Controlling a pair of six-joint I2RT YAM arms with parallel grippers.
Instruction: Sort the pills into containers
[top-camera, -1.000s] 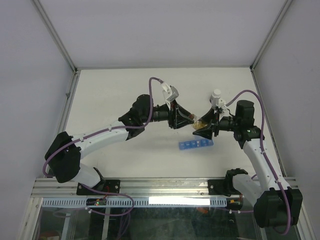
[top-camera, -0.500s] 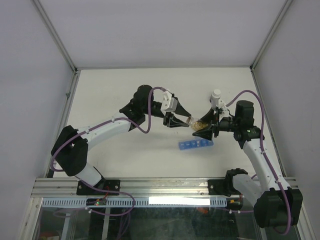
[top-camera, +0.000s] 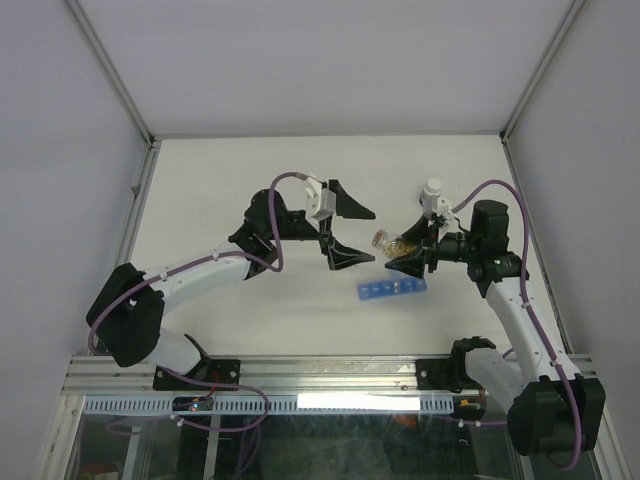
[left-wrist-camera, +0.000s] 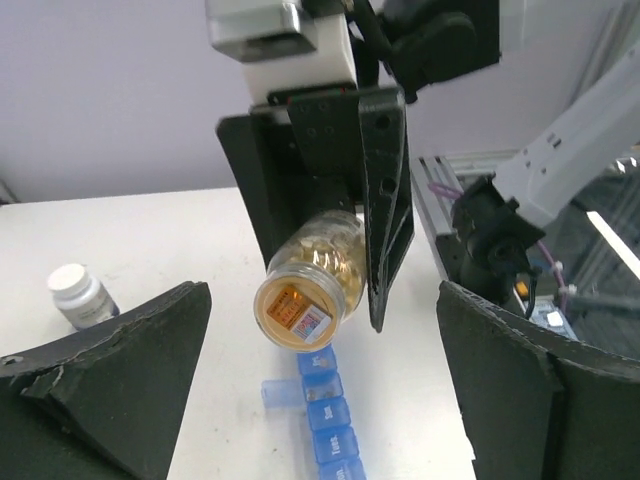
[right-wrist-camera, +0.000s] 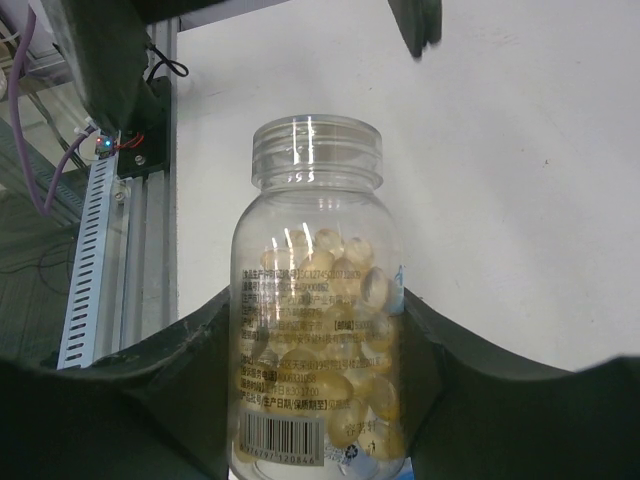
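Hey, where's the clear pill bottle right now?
The clear pill bottle is right of centre in the top view, gripped by the right tool just beyond the blue pill organizer; the open left tool stands apart on its left.

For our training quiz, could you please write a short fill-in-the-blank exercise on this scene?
1. The right gripper holds the clear pill bottle, whose threaded neck has no ___.
2. The left gripper stands ___, holding nothing.
3. The pill organizer is ___ in colour.
4. The small white-capped bottle stands ___ on the table.
Missing words: cap; open; blue; upright.
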